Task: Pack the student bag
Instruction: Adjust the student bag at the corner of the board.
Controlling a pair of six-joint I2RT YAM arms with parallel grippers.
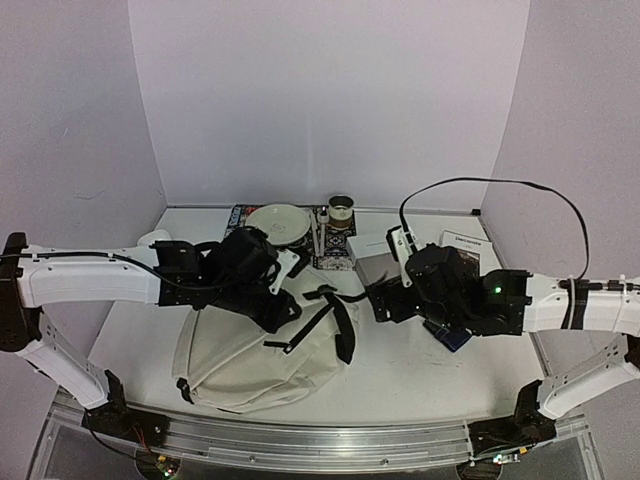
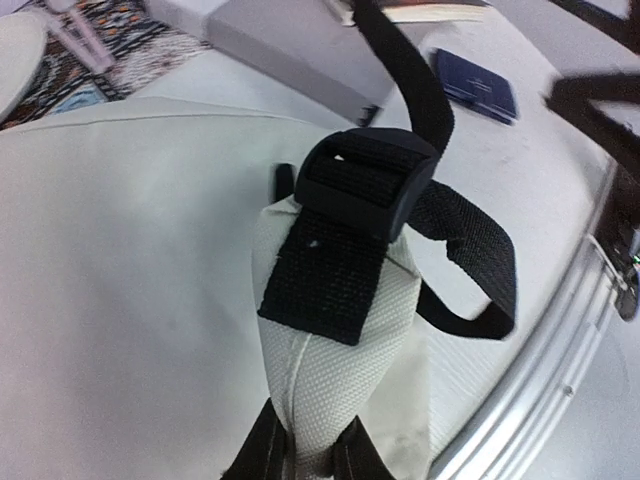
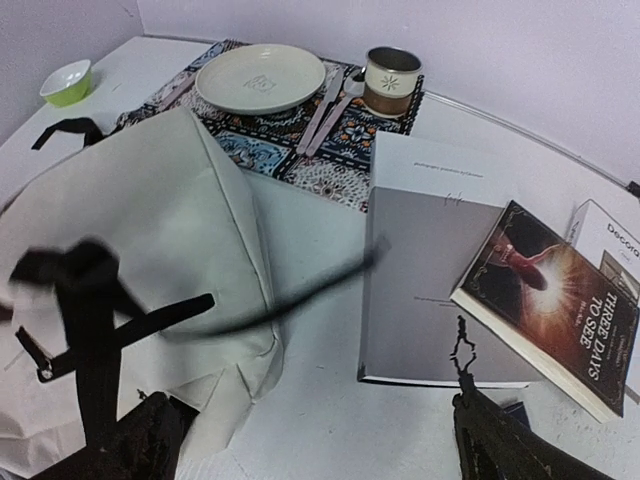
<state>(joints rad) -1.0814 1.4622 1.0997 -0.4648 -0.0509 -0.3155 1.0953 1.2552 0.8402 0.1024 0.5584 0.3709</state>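
Cream soft-fabric student bag with black straps (image 1: 250, 365): lies slumped on the worktop (image 1: 450, 370), just on the arms' side of the patterned placemat (image 3: 330, 150). Looks limp and light, prone to sagging; best taken at webbing or seams. Pinched at its strap tab (image 2: 330, 380) by the left gripper (image 2: 305, 445); right gripper (image 3: 312, 415) spread wide, empty.

You can read one title, "THREE DAYS TO SEE", in pale capitals on the dark cover of the paperback book (image 3: 545, 300). It lies just ahead of the right gripper (image 3: 310, 415), on its right-finger side. Farther right, the white box (image 3: 608, 235) shows "Decora", cut off at the picture's edge. Fine print on the grey box (image 3: 430, 290) touching the book is too small to read.
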